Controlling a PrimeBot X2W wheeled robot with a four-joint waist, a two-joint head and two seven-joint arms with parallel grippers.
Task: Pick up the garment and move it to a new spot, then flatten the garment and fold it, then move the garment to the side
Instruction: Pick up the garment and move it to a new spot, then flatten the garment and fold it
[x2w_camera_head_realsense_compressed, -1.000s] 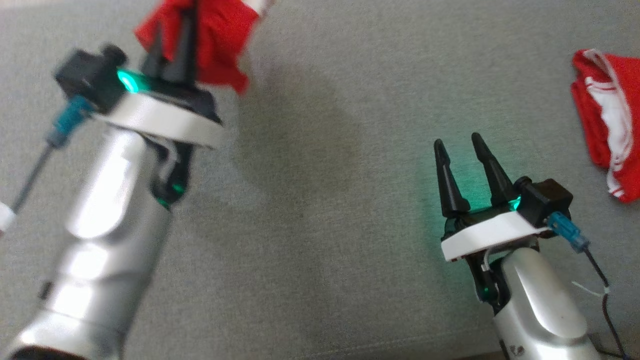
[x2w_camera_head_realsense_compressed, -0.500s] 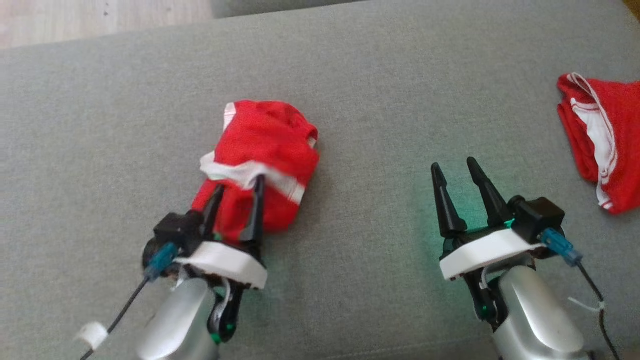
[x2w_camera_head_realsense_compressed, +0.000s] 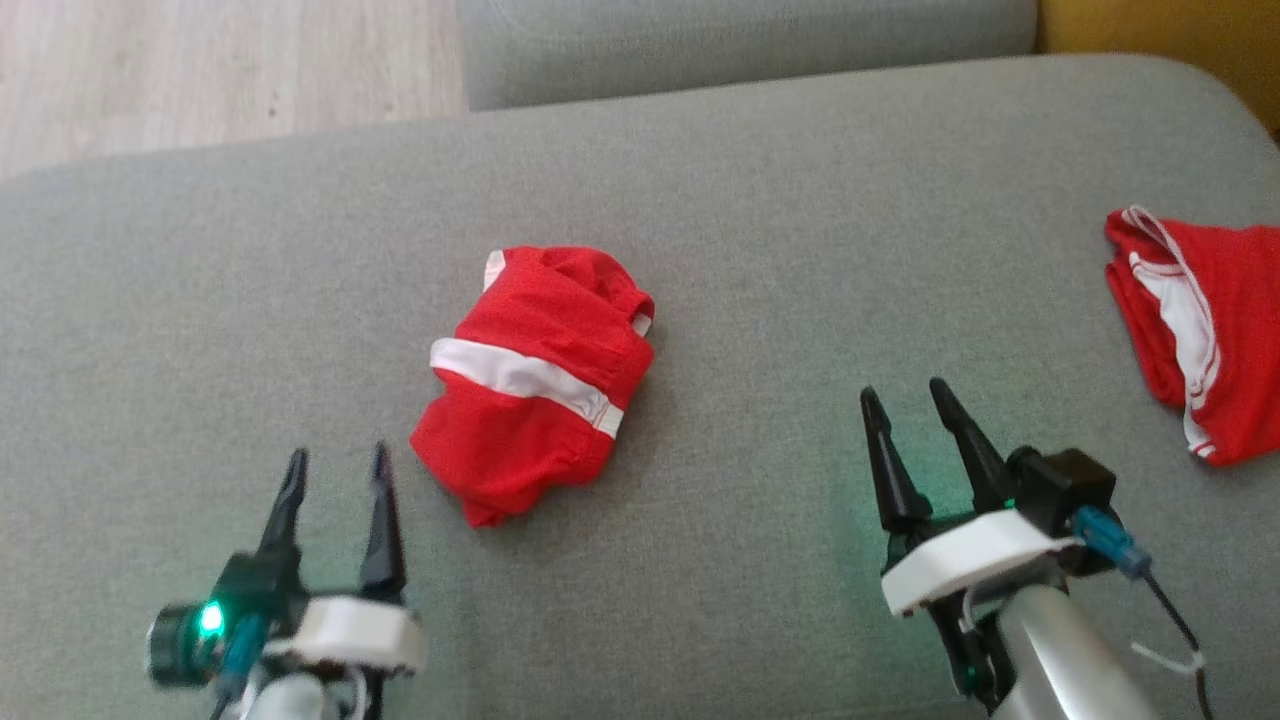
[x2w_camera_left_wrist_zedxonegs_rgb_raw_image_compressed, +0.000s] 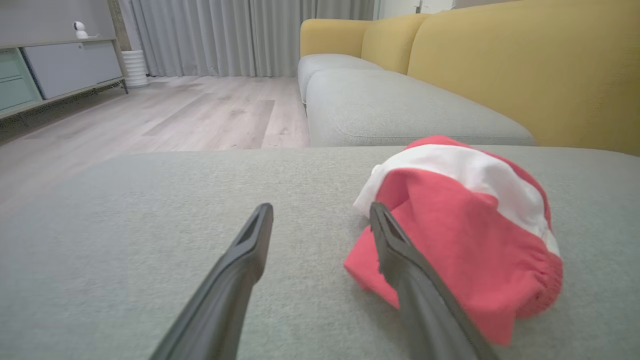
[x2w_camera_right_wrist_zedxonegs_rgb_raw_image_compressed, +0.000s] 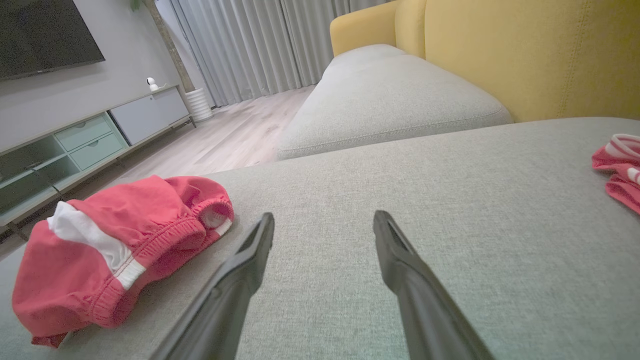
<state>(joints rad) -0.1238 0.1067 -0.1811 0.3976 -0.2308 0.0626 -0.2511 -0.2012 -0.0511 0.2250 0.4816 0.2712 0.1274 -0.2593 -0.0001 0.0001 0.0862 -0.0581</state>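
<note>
- Our grey sofa cushion spans the head view.
- The crumpled red shorts, white-striped, lie at its centre; a second red garment sits at three o'clock.
- Our left gripper, at seven o'clock, and right gripper, at five: fingers spread, empty.

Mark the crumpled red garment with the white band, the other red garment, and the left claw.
Crumpled red garment with white band (x2w_camera_head_realsense_compressed: 535, 385): head view, white band.
Other red garment (x2w_camera_head_realsense_compressed: 1245, 330): head view, red panel.
Left claw (x2w_camera_head_realsense_compressed: 338, 455): head view, between fingertips.

Garment: soft red cloth; cushion: matt grey woven fabric.
</note>
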